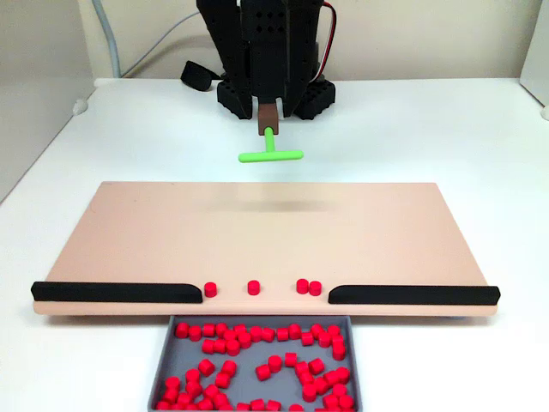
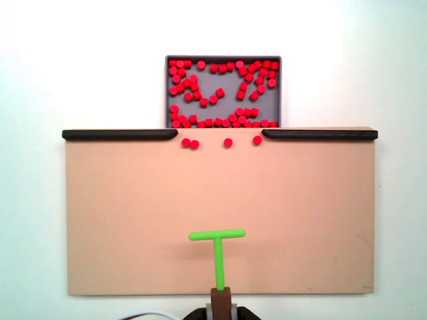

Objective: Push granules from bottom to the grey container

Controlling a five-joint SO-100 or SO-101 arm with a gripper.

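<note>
Your claw, clamped on the green pusher, needn't grip the four light, roll-prone granules at the board's tray-side edge: sweep them gently into the tray.

Grey container: near end cut off by the bottom frame edge in a fixed view. Arm: upper part cut off at top centre. Gripper: mostly cropped at bottom centre; jaw position indeterminable.
</note>
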